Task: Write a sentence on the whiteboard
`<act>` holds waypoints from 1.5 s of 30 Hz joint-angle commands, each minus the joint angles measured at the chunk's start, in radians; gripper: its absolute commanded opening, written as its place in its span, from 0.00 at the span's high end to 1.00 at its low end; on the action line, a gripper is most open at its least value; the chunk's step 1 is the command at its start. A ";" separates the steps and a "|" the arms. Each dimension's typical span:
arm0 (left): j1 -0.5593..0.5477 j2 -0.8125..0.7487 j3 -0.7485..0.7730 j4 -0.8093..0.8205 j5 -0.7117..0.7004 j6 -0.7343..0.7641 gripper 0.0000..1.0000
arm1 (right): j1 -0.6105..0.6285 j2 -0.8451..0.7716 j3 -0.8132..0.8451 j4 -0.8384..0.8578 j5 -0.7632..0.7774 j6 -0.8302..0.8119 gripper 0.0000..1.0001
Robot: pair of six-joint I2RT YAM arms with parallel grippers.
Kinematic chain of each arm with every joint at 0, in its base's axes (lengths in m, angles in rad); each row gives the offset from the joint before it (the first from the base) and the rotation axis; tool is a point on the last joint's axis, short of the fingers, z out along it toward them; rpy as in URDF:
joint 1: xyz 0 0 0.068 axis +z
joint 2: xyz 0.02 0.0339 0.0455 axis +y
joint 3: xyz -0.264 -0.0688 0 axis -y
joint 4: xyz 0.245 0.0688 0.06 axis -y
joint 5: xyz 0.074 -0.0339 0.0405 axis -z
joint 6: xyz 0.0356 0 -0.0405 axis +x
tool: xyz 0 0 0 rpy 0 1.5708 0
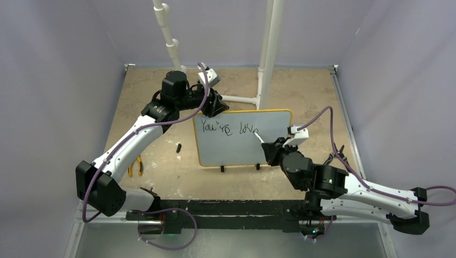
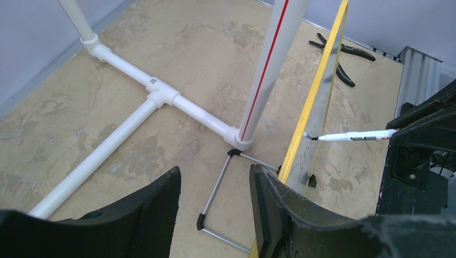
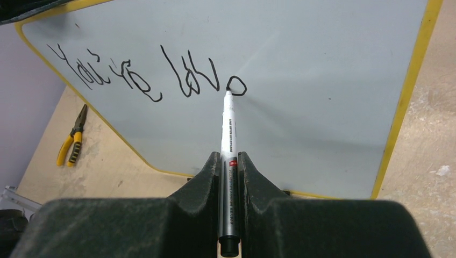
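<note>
On the whiteboard [image 1: 236,148], upright at mid-table on two black feet, the sentence [image 1: 228,129] reads "You're lov" in thin black script along the upper part of the face, with a small closed loop right after the "v". Marker [image 3: 228,140] tip is touching the board at that very loop! From the right wrist, the white barrel runs straight back from the tip. It sits in the right gripper [image 3: 228,158], whose fingers are clamped tight on either side of it, just in front of the board's lower right.

Over at the board's top left corner, the left gripper [image 1: 212,105] sits behind the yellow frame. Its wrist camera looks along the frame edge: the two black fingers [image 2: 271,209] stand apart with tan tabletop and the board's wire stand [image 2: 215,193] showing in the gap. One finger overlaps the frame, though I can't tell if it touches.

Behind the board rises a white pipe frame [image 1: 271,48]. Left of the board, a small black object [image 1: 178,146] lies on the table [image 1: 306,91], and further left again, yellow-handled pliers [image 1: 135,166].
</note>
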 commanded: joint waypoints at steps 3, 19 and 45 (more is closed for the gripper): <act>-0.005 -0.018 -0.007 -0.003 0.017 0.021 0.51 | -0.003 0.010 0.024 -0.071 -0.004 0.082 1.00; -0.005 -0.019 -0.006 -0.004 0.017 0.021 0.51 | -0.003 -0.026 0.056 -0.108 0.051 0.096 1.00; -0.005 -0.019 -0.008 -0.004 0.015 0.021 0.50 | -0.003 -0.045 0.067 -0.111 0.106 0.083 1.00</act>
